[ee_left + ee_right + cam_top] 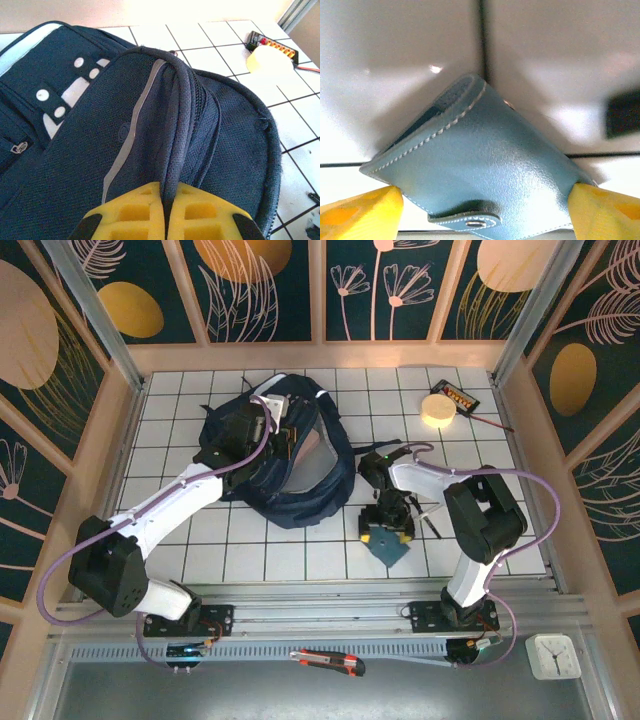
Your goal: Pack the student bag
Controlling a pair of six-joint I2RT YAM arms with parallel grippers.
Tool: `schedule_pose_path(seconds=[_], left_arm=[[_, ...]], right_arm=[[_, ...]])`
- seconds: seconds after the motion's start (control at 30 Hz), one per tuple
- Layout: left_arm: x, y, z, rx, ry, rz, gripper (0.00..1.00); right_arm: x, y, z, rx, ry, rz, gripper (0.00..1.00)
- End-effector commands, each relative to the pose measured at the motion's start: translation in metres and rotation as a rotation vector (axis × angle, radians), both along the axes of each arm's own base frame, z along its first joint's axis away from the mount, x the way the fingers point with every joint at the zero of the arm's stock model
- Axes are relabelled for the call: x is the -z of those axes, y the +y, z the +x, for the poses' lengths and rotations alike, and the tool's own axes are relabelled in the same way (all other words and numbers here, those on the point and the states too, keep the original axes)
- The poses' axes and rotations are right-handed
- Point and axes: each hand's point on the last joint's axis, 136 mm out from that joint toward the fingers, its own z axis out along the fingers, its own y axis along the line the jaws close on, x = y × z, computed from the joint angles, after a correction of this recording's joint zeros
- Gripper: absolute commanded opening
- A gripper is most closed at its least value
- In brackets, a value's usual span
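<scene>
1. The student bag (300, 502) lies flat in the middle of the table (300, 560). Its grey inside shows, so the mouth seems open to receive things.
2. The left gripper (165, 212) sits at the bag's upper edge with its jaws together, clamped on a thick rim of the bag's fabric beside the zip. I judge that it pinches this rim to hold the mouth wide while the other arm does the loading.
3. A blue wallet (490, 150) lies on the table near the bag's right side, apart from it, within easy reach of the right arm.
4. The right gripper (485, 192) hangs over the wallet with its jaws apart and one yellow finger at each of two opposite corners. Whether the pads already press on it I cannot tell.
5. The step in hand looks like picking up the wallet to carry it to the bag's mouth. A grip across the corners may let the wallet twist.
6. A pale round disc (437, 410) and a black device (458, 395) lie beyond the bag's right side, well apart from it, probably waiting their turn.
</scene>
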Motion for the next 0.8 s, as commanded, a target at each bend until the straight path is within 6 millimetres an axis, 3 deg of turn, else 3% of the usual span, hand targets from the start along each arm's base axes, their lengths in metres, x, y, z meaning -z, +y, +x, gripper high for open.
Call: schedule_pose_path(seconds=[0.0,0.1,0.2,0.27,0.47,0.57,0.7,0.77], left_arm=[[-0.047,0.001,0.009,-0.025,-0.126,-0.095,0.0],[-0.049,0.003,0.008,-0.031,-0.128,-0.093,0.0],[-0.048,0.007,0.006,-0.039,-0.129,-0.089,0.0],[-0.047,0.009,0.004,-0.044,-0.129,-0.089,0.0],[-0.045,0.01,0.001,-0.051,-0.121,-0.105,0.0],[-0.047,0.012,0.0,-0.054,-0.124,-0.103,0.0],[-0.049,0.015,-0.002,-0.062,-0.128,-0.097,0.0],[-0.048,0.017,-0.003,-0.065,-0.128,-0.092,0.0]], right_arm=[[-0.023,0.072,0.048,0.113,-0.125,0.319,0.88],[-0.041,0.069,0.054,0.103,-0.161,0.304,0.95],[-0.042,0.036,0.049,0.0,-0.187,0.112,0.98],[-0.039,0.024,0.044,-0.09,-0.198,0.043,0.99],[-0.03,0.047,0.05,-0.444,-0.295,-0.006,0.99],[-0.021,0.053,0.055,-0.537,-0.324,-0.03,0.99],[-0.004,0.051,0.054,-0.593,-0.306,-0.036,0.99],[0.01,0.038,0.054,-0.619,-0.284,-0.102,0.99]])
